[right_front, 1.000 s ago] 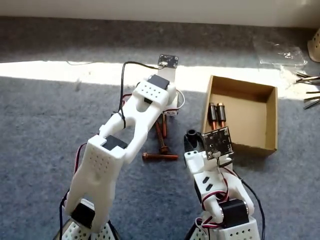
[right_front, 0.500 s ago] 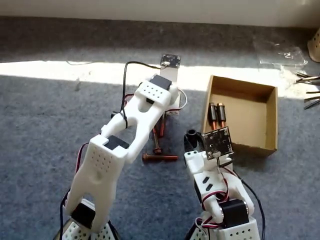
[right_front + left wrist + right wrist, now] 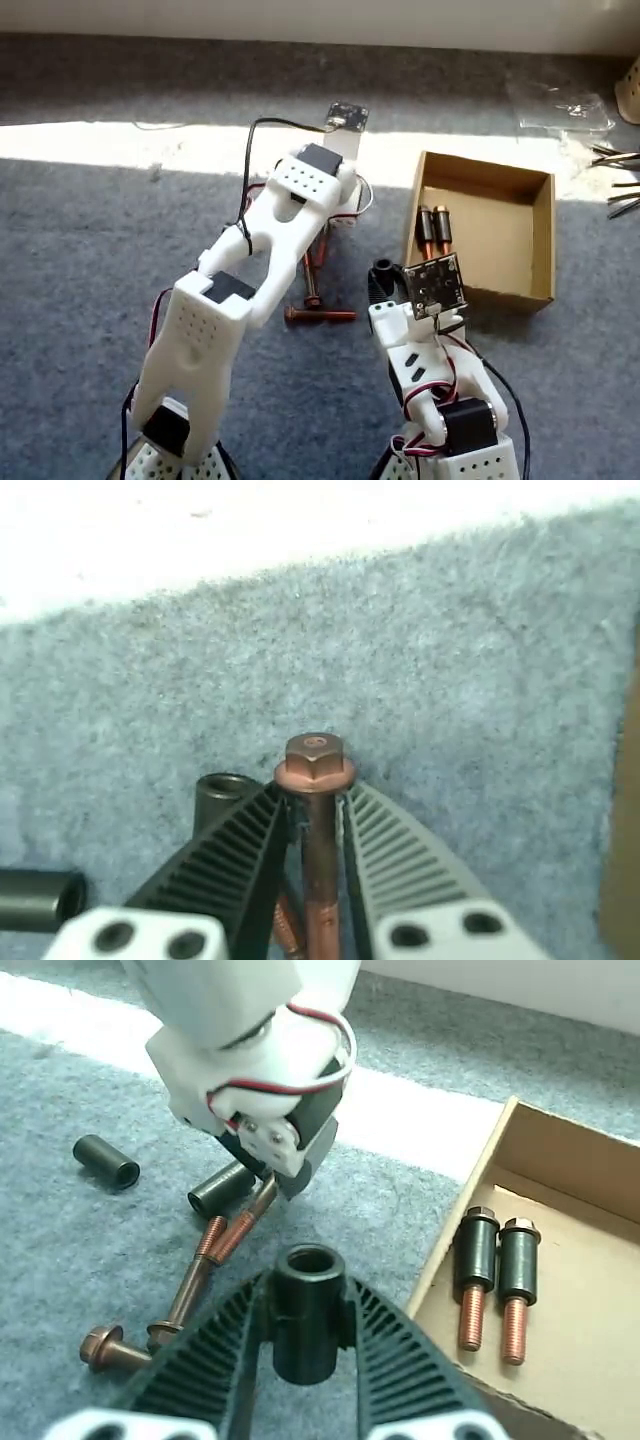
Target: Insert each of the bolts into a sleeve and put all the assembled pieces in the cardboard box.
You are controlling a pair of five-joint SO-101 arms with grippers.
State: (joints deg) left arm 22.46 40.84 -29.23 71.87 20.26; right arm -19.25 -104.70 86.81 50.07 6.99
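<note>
Left wrist view: a copper-coloured bolt (image 3: 316, 765) sits between ribbed fingers (image 3: 235, 855), its hex head just past their tips and its shank running back between them.
Left gripper: the left gripper (image 3: 317, 802) is closed on the bolt's shank just under the head. It is held over the carpet, left of the cardboard box and pointing nearly straight down.
Held sleeve: a dark sleeve (image 3: 304, 1310) stands upright in the right gripper, its open bore facing up.
Right gripper: the right gripper (image 3: 305, 1292) is clamped on both sides of the held sleeve, near the box's near-left corner.
Cardboard box: an open cardboard box (image 3: 540, 240) sits on the right of the scene, just beyond the right gripper.
Assembled pieces: two assembled pieces (image 3: 478, 1255), each a bolt seated in a sleeve, lie side by side in the box by its left wall, with their threaded ends toward the near side.
Loose bolts: one loose bolt (image 3: 320, 314) lies crosswise on the carpet between the two arms. A second (image 3: 314, 285) runs near to far, its head just beside the first.
Loose sleeves: one loose sleeve (image 3: 222, 1188) lies just beside the left gripper, and another (image 3: 105, 1160) lies farther left.
Surface: a grey carpet (image 3: 90, 260) is crossed on the far side by a sunlit band (image 3: 120, 145).
</note>
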